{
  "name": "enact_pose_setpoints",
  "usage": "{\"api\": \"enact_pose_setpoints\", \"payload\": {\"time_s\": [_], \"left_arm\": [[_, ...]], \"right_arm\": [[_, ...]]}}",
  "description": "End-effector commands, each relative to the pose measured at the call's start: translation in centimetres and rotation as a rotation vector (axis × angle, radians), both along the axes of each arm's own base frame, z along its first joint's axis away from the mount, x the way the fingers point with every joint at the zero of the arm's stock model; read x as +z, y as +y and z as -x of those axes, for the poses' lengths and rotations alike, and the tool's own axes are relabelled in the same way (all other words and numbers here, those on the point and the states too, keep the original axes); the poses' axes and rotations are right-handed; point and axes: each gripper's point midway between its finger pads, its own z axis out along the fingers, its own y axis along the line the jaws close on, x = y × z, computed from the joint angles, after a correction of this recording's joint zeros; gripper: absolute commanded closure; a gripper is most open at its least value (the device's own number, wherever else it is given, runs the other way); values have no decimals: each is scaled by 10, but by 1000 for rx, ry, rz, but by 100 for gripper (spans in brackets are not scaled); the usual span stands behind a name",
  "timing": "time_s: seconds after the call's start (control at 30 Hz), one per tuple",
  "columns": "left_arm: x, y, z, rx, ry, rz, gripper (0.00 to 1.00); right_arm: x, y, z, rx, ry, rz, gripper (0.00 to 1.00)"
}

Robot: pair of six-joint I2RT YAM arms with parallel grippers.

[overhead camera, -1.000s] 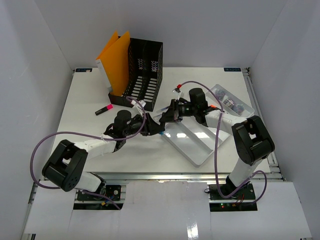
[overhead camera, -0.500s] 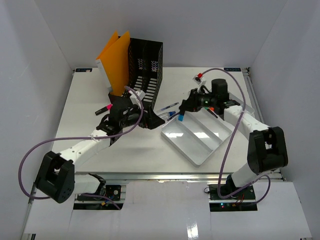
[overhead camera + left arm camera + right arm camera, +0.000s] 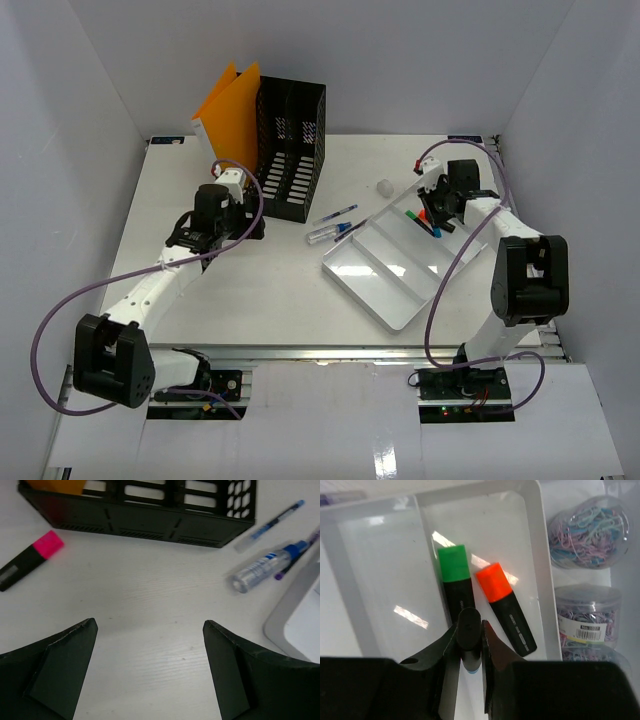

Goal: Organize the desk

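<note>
Surface (image 3: 250,290) lies under both arms, with open room toward near-left corner. Left hand (image 3: 149,627) fingers apart above bare surface, by black file holder (image 3: 150,515); one pink highlighter (image 3: 30,557) nearby. Right hand (image 3: 469,645) clamped on blue-tipped marker (image 3: 468,625) over tray (image 3: 541,565) near right edge. Tray compartment holds one green highlighter (image 3: 456,580) and one orange highlighter (image 3: 505,605).

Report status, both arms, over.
Left gripper open over bare desk. Right gripper shut on marker above tray. Pen, pink highlighter loose on desk.
</note>
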Motion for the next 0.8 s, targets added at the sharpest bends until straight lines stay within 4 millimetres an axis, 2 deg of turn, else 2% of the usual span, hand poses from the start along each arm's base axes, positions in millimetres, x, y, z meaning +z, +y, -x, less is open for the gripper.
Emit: {"api": "enact_pose_setpoints", "payload": {"time_s": [0.0,0.13,0.17,0.2,0.27,0.37,0.5,0.57,0.63,0.7,0.77], "left_arm": [[0,47,-17,129,-24,-127,2],[-3,65,-32,101,-62,-237,2],[-2,69,-37,94,-80,-255,2],[-3,72,-42,80,-90,-279,2],[-7,76,-52,50,-120,-330,2],[-17,83,-69,16,-157,-395,2],[-40,99,-83,-13,-145,-441,2],[-39,110,-92,18,-208,-436,2],[-45,115,-90,10,-269,-422,2],[-55,120,-89,-14,-258,-412,2],[-63,133,-93,-29,-221,-421,4]], "right_arm": [[0,-26,-9,-7,-24,164,70],[-4,-21,2,31,19,150,28],[0,-19,4,40,24,142,19],[7,-16,7,55,25,127,5],[25,-3,14,96,22,66,10],[67,30,32,218,-20,-118,10],[95,60,70,391,-56,-321,10],[105,67,82,441,-78,-376,10],[110,69,88,461,-89,-405,10],[109,71,92,470,-83,-422,10],[107,73,96,478,-74,-436,10]]}}
